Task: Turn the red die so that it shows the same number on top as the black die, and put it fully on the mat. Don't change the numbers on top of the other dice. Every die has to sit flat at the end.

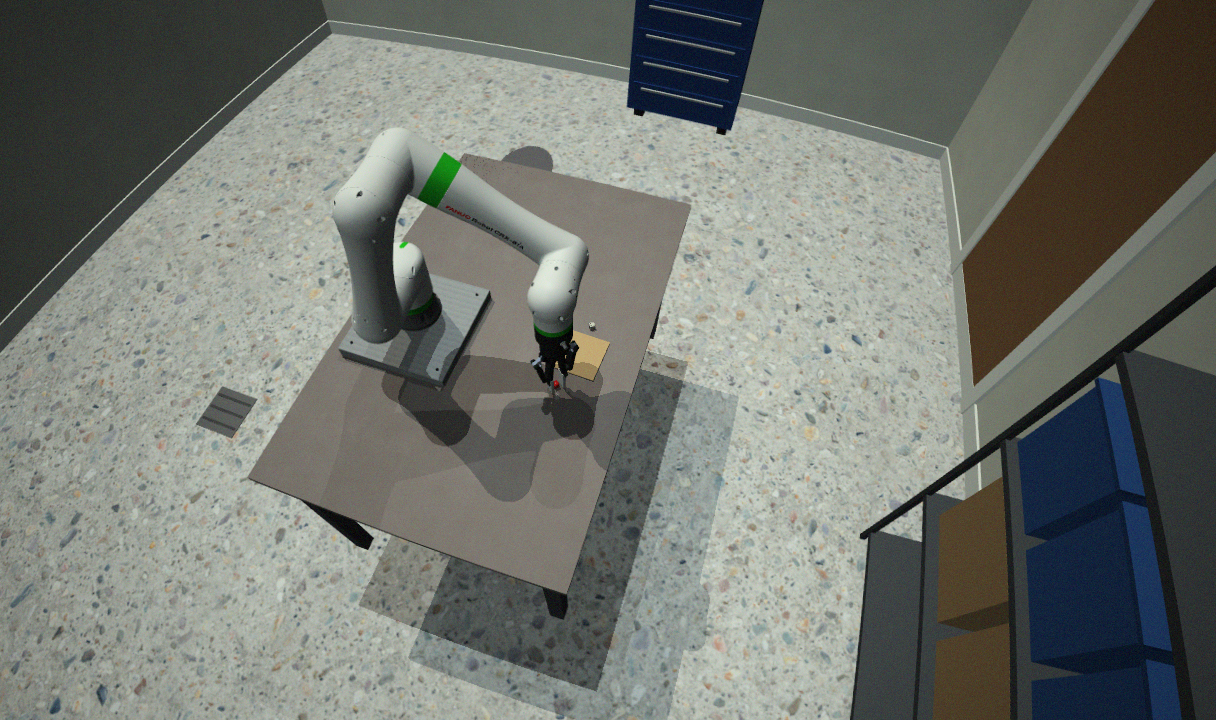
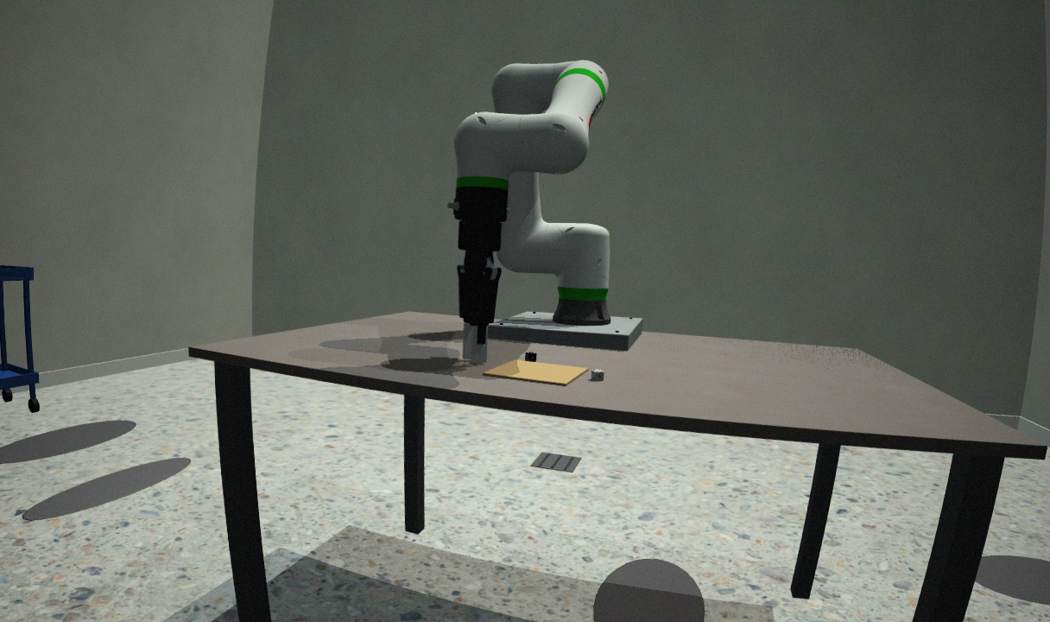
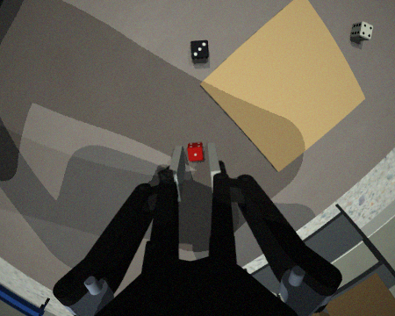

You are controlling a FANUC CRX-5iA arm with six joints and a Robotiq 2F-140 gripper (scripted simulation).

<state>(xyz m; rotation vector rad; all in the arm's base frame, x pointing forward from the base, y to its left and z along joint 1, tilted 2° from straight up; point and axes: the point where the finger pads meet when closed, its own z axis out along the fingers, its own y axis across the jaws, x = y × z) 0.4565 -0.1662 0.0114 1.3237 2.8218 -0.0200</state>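
Note:
The red die [image 3: 194, 153] [image 1: 554, 384] sits on the table between my fingertips, left of the mat. My gripper [image 3: 196, 154] [image 1: 553, 377] [image 2: 474, 352] points straight down with its tips at the table. The fingers stand narrowly apart on either side of the die, with small gaps, not clamped on it. The black die [image 3: 200, 51] [image 2: 530, 355] lies on the table beyond the mat's corner and shows three pips on top. The tan mat [image 3: 291, 76] [image 1: 596, 354] [image 2: 540, 373] lies flat and bare. The red die's top number is too small to read.
A white die [image 3: 362, 31] [image 1: 591, 324] [image 2: 598, 375] lies on the table just past the mat's far corner. The table edge runs close to the mat. The robot base plate [image 1: 433, 335] stands at the table's other side.

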